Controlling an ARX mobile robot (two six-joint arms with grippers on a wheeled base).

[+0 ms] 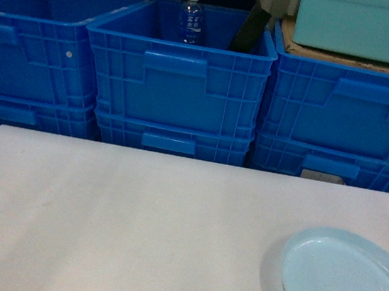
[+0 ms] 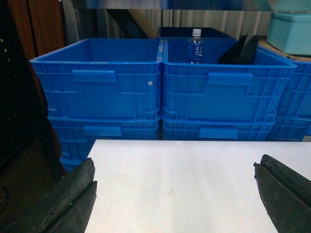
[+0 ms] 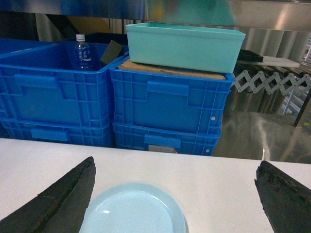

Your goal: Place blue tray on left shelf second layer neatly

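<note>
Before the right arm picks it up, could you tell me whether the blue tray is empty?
Empty: the blue tray lies flat on the white table, its pale inside bare in the head and right wrist views.

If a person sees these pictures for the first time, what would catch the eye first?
The wall of deep blue crates stacked behind the white table dominates, with a water bottle standing in the middle one. Next comes the pale blue tray at the table's near right corner, and the turquoise container on the right-hand crate stack.
</note>
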